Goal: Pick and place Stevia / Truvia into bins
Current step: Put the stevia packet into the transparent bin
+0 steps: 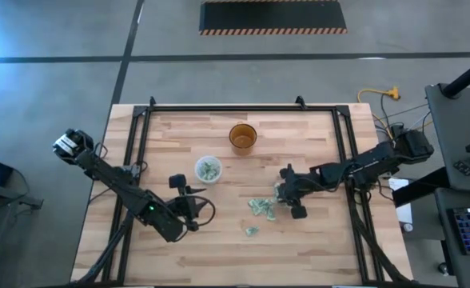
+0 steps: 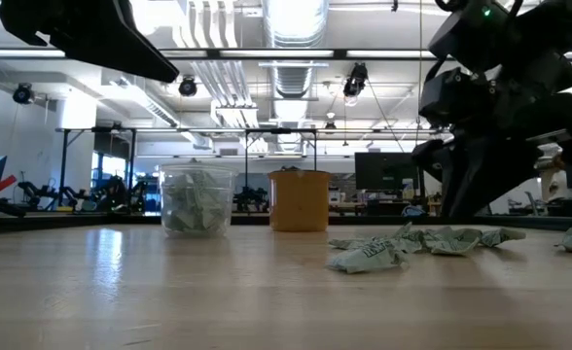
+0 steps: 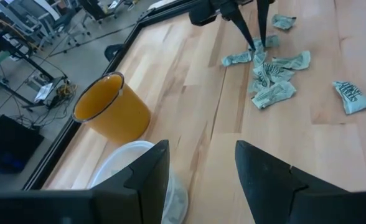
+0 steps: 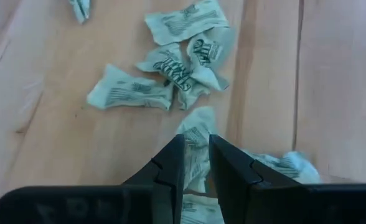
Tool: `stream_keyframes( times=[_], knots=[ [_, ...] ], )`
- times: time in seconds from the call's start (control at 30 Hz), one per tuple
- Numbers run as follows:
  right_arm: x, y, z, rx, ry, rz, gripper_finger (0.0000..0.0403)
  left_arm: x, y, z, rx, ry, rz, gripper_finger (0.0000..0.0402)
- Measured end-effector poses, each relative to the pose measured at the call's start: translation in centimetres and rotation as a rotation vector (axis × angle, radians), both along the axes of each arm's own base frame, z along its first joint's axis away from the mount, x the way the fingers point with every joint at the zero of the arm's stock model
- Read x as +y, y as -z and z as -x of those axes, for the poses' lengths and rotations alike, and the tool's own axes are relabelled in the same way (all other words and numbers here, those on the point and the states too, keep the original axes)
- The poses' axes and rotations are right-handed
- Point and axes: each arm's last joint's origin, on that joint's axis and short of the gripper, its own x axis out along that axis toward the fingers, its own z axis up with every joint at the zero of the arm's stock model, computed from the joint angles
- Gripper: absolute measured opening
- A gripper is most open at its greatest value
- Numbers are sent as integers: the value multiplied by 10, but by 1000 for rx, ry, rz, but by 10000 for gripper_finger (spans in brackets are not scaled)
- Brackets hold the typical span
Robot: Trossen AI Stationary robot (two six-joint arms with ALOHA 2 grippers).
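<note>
High view puts my right end effector low over the table, at the right edge of a loose pile of sachets. One more sachet lies apart from the pile, nearer the table's front edge. The clear cup stands left of the pile with green sachets already inside, and the amber cup stands behind it, toward the table's far side; the two cups are near each other but not touching.

My right wrist view looks down on the crumpled sachets, pale green and white with dark print. My right end effector sits directly over one of them, with another sachet just off to one side. Whether it is open or has closed on that sachet, I cannot tell.

My left end effector hangs near the clear cup, on its front-left side, above the table. In my left wrist view it is partly open with nothing in it, and the clear cup's rim shows just below it, with the amber cup beside it. Farther off, that view shows my right end effector coming down onto the pile, and a lone sachet lying off to one side.

The low view shows the clear cup holding sachets, the amber cup upright to its right, and sachets flat on the table.
</note>
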Motion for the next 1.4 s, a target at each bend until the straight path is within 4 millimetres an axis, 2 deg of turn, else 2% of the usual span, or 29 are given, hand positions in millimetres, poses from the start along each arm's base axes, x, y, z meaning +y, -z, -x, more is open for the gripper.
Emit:
stream_keyframes(
  times=[0.87, 1.0, 1.17, 1.4],
  knots=[
    [1, 9, 8, 37, 33, 10, 58, 1, 4, 1, 4, -1, 1, 167],
    [0, 10, 9, 34, 56, 47, 48, 1, 4, 1, 4, -1, 1, 167],
    [0, 11, 10, 41, 32, 71, 14, 1, 4, 1, 4, -1, 1, 167],
    [1, 0, 3, 5, 5, 83, 9, 1, 4, 1, 7, 1, -5, 167]
  ],
)
